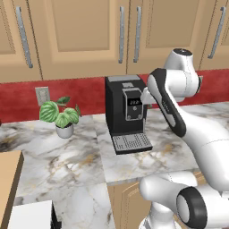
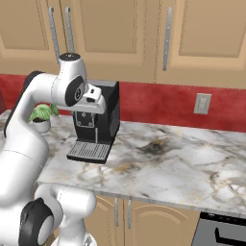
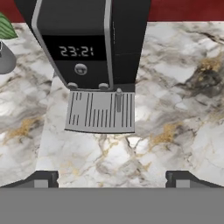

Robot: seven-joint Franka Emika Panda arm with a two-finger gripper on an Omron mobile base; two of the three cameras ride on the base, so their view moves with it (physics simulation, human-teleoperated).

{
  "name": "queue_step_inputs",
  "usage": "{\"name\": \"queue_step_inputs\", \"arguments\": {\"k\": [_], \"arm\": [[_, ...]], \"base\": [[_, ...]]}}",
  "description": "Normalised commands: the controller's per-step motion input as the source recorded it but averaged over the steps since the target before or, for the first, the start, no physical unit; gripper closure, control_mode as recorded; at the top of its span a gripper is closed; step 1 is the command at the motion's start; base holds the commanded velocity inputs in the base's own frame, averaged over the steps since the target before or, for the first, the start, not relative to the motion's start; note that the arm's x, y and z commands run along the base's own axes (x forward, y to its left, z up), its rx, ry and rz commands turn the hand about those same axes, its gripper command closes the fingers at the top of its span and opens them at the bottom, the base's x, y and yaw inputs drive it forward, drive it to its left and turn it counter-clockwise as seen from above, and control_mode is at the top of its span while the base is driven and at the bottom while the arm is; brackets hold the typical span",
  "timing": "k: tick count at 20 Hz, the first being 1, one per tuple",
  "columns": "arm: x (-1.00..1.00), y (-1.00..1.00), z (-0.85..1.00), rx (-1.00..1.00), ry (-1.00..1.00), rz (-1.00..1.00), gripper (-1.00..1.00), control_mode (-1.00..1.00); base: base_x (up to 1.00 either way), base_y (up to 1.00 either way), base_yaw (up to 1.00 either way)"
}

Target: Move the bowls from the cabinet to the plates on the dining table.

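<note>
The cabinet [image 1: 85, 31] [image 2: 115, 29] runs along the wall above the counter, its tan doors all shut, with long silver bar handles [image 1: 121, 33]. The bowls are hidden from view. The plates and the dining table are out of view. My arm is folded up in front of the counter, with the hand beside the coffee machine's top. My gripper [image 3: 112, 179] is open, its two dark fingertips [image 3: 43, 178] set wide apart with nothing between them. It points down at the marble counter just in front of the machine's drip tray [image 3: 100, 111].
A black coffee machine [image 1: 126, 112] [image 2: 98, 120] [image 3: 87, 39] stands on the marble counter [image 1: 67, 156] [image 2: 168, 163] against the red backsplash. A potted plant [image 1: 60, 116] [image 2: 41, 115] sits to its left. A wall outlet [image 2: 202, 104] is at the right.
</note>
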Motion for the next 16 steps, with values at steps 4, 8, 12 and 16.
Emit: {"name": "queue_step_inputs", "arguments": {"k": [4,8,12,16], "arm": [[-0.09,0.0,0.0,0.0,0.0,0.0,-1.0,-1.0],[-0.22,0.0,0.0,0.0,0.0,0.0,-1.0,-1.0],[-0.21,0.0,0.0,0.0,-0.01,0.0,-1.0,-1.0],[-0.29,0.0,0.01,0.0,-0.05,0.0,-1.0,-1.0]], "base": [[0.0,0.0,0.0],[0.0,0.0,0.0],[0.0,0.0,0.0],[0.0,0.0,0.0]]}}
